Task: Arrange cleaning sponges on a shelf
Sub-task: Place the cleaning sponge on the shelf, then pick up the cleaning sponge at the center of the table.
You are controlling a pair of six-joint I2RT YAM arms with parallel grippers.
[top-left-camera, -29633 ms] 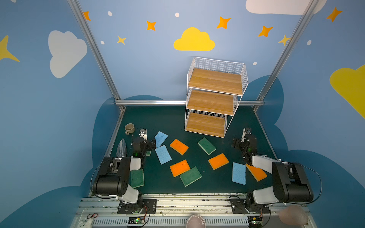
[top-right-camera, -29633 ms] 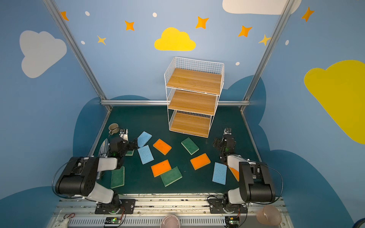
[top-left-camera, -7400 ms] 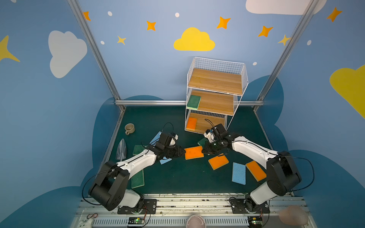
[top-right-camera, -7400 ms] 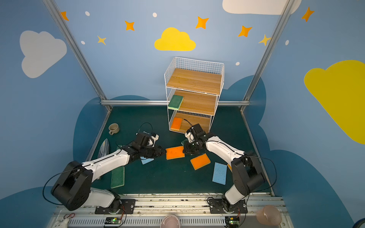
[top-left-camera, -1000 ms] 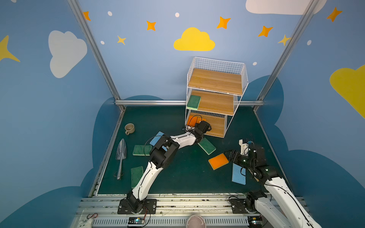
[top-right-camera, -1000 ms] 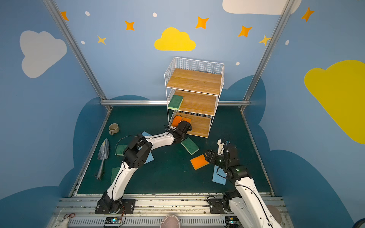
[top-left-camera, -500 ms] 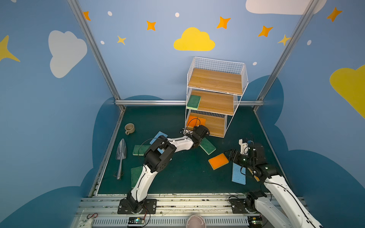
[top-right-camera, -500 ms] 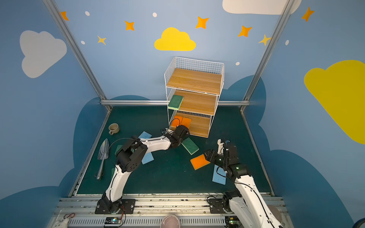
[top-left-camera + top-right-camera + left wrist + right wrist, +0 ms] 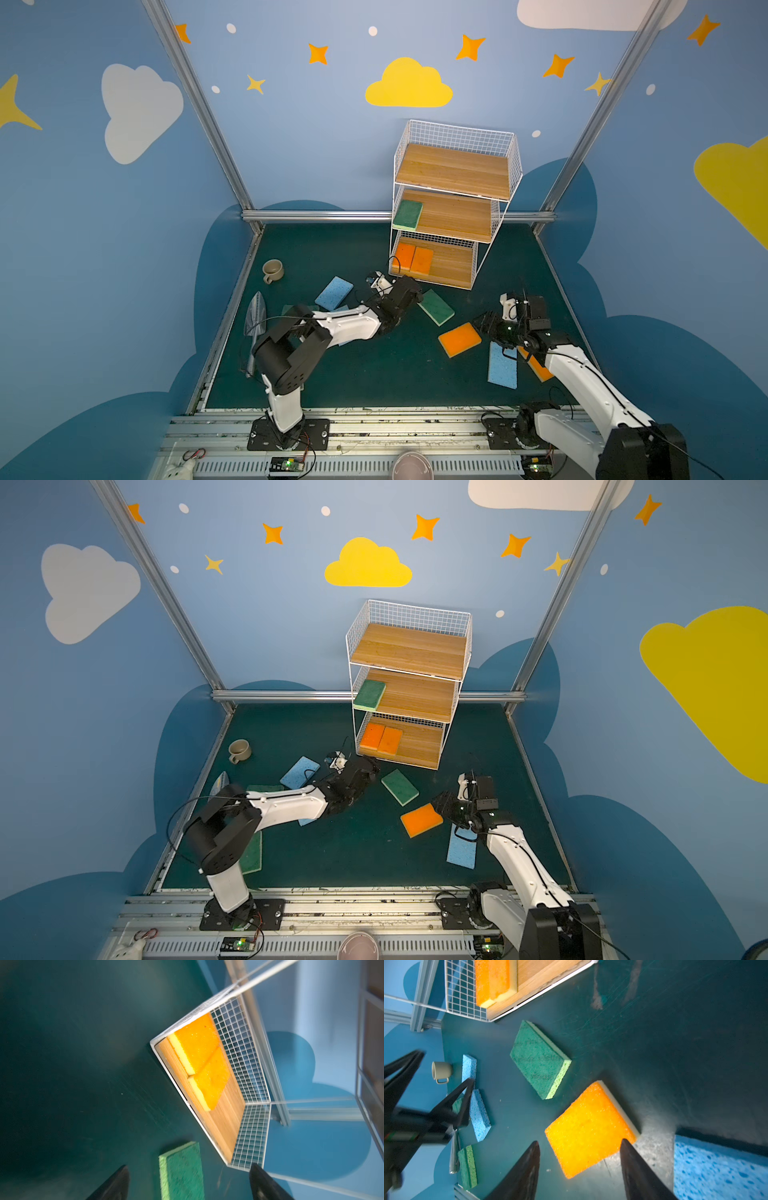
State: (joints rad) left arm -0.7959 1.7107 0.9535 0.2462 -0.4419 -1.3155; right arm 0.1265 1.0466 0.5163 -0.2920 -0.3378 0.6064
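- The left gripper (image 9: 189,1180) has its jaws spread wide and clamps nothing. In the left wrist view a green sponge (image 9: 180,1174) lies flat on the dark mat (image 9: 374,374) between the two fingertips, clear of both.
- In a top view this gripper (image 9: 409,291) sits low in front of the shelf's near left corner, with the green sponge (image 9: 435,306) just beside it.
- The right gripper (image 9: 580,1145) also has its jaws apart. An orange sponge (image 9: 589,1126) lies flat on the mat with its near edge between the tips. One tip stands clear of it, and the other overlaps a corner; whether it touches there, I cannot tell.
- In a top view the right gripper (image 9: 484,326) is just beside that orange sponge (image 9: 459,339), well in front of the shelf (image 9: 457,218).
- On the shelf's bottom board, a pair of orange sponges (image 9: 413,258) lies side by side at the left end, touching each other.
- On the middle board a shelved green sponge (image 9: 408,215) rests at the left end; the top board is bare wood.
- A blue sponge (image 9: 503,368) lies near the right arm, another blue sponge (image 9: 333,287) behind the left arm.
- A beige mug (image 9: 273,271) and a metal trowel (image 9: 255,316) lie along the mat's left edge.
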